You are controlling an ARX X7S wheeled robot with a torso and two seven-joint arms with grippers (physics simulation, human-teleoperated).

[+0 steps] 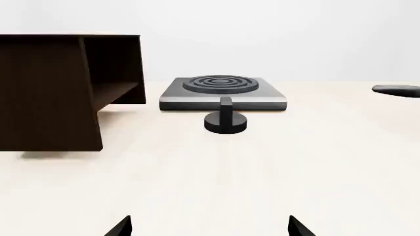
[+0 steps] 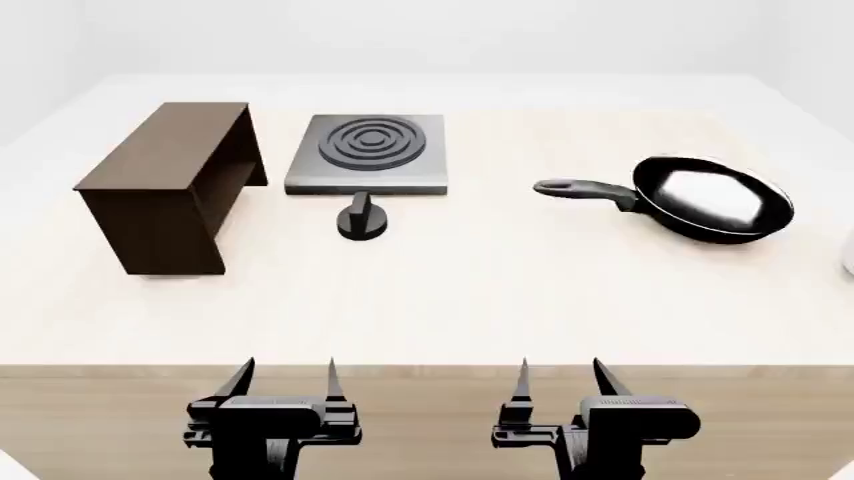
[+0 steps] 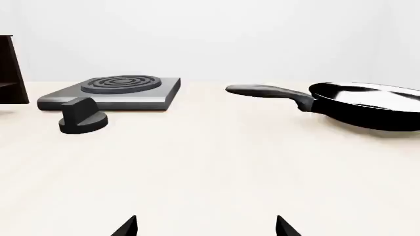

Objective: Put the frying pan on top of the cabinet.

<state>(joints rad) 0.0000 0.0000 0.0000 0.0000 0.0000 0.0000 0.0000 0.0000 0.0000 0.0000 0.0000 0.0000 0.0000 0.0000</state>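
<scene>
**While nothing is yet held, the long carry across the surface is where trouble is likely**

Because the frying pan (image 2: 714, 198) lies toward the right edge of the surface (image 2: 481, 290) and the cabinet (image 2: 167, 185) stands near the left edge, well apart from it, a long crossing is called for, and most of the risk is judged to sit there. If the pan is taken by its long handle (image 2: 581, 190), which points toward the middle of the surface, the weight of the bowl may cause it to tip or twist in the grip. On the way across, the grey hob (image 2: 367, 152) and the black knob (image 2: 362, 220) just in front of it lie between pan and cabinet, so a low carry could clip them. The cabinet's flat top is narrow, and a pan set down off-centre could be left overhanging or slide off. A white object is only glimpsed at the right edge of the head view and cannot be identified.

Both arms are held low at the near edge of the surface, side by side, far from every object. The left tool (image 2: 283, 372) is released, its fingers spread and pointing forward toward the far edge. The right tool (image 2: 561, 370) is likewise released and empty, aimed the same way. In the right wrist view the pan is seen ahead and off to one side, so the right arm is judged the nearer one for the first reach.
</scene>
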